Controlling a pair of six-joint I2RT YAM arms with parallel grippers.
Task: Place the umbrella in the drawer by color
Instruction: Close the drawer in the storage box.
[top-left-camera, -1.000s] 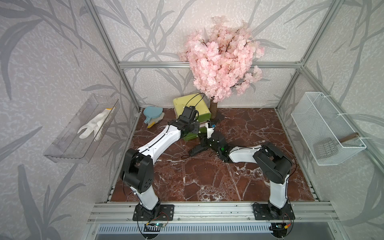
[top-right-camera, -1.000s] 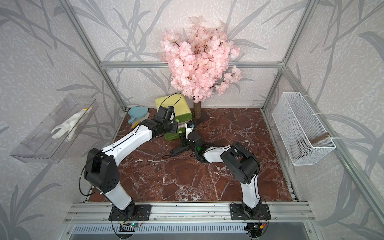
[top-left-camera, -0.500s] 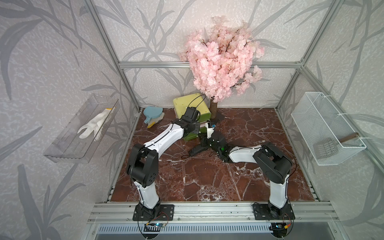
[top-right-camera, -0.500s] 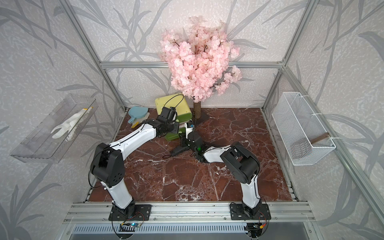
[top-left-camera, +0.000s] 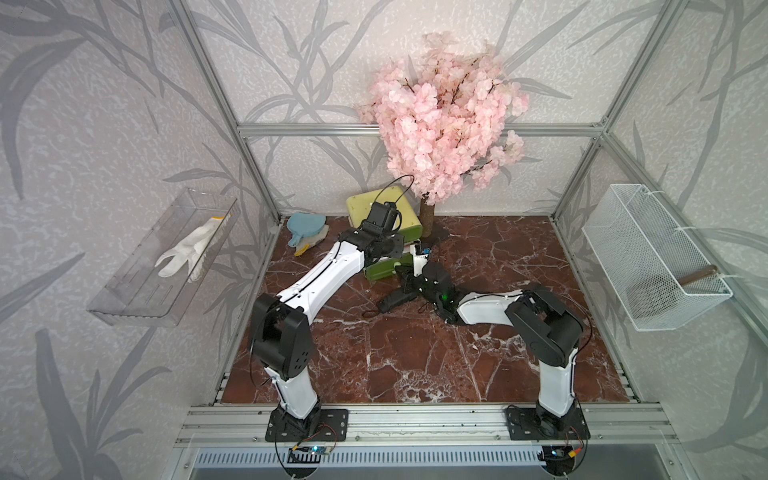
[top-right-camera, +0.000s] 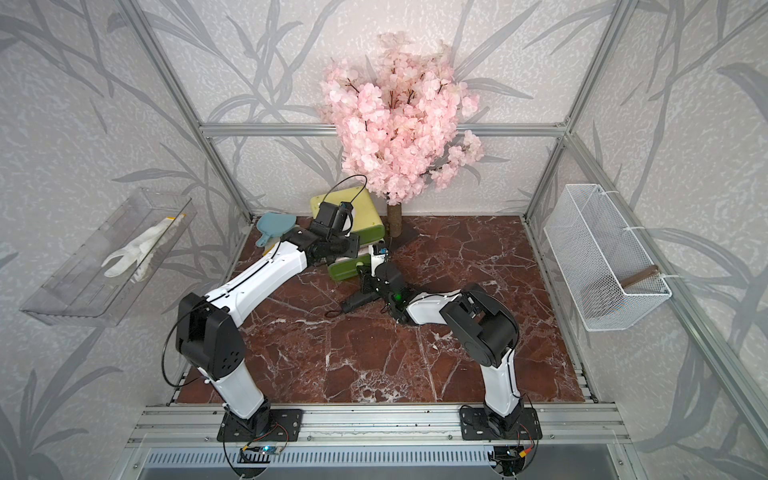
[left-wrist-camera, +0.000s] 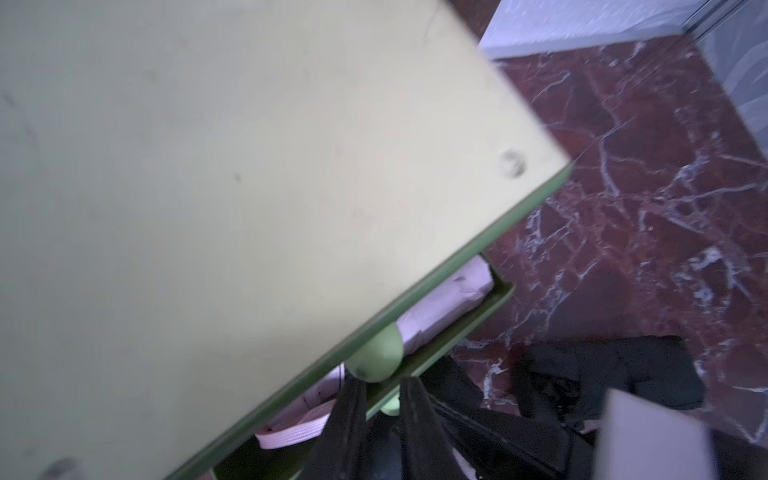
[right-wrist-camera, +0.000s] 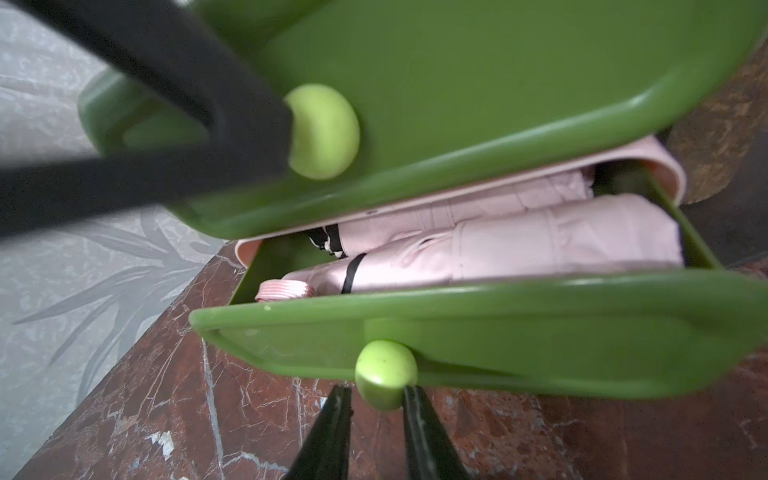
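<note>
- At the far edge of the table (top-left-camera: 415, 365), left of centre, stands one green cabinet (top-left-camera: 359, 205) with two drawers. Each drawer bears one pale green knob.
- The upper drawer (right-wrist-camera: 498, 83) appears closed. The tips of the left gripper (left-wrist-camera: 380, 395) are at the upper knob (right-wrist-camera: 328, 133). Its fingers (left-wrist-camera: 345, 419) stand a narrow gap apart.
- The lower drawer (right-wrist-camera: 540, 332) stands open. The lower knob (right-wrist-camera: 384, 374) sits between the fingers (right-wrist-camera: 419, 428) of the right gripper (right-wrist-camera: 376, 401), which are pinched on it.
- Inside the lower drawer lie two folded pink umbrellas, side by side lengthwise. The front pink umbrella (right-wrist-camera: 519, 245) is in full view. The rear pink umbrella (right-wrist-camera: 478, 203) is partly hidden under the upper drawer's front.
- One black umbrella (top-left-camera: 392, 300), folded, lies on the table just in front of the cabinet, beside the right arm's wrist. It shows in both top views.
- At the far left corner, one blue paddle-shaped item (top-left-camera: 305, 223) rests on a pale item (top-left-camera: 309, 247) with a yellow end. Its kind cannot be told.
- One pink blossom tree (top-left-camera: 440, 116) stands at the far edge, its trunk just beside the cabinet.
- The table surface is a red-brown marble pattern with white veins.
- The room is an aluminium-framed enclosure whose walls carry grey leaf-patterned paper.
- On the left wall, one clear tray (top-left-camera: 124, 299) holds one white glove (top-left-camera: 187, 253).
- On the right wall, one white wire basket (top-left-camera: 611, 232) holds one brown-handled item (top-left-camera: 698, 275).
</note>
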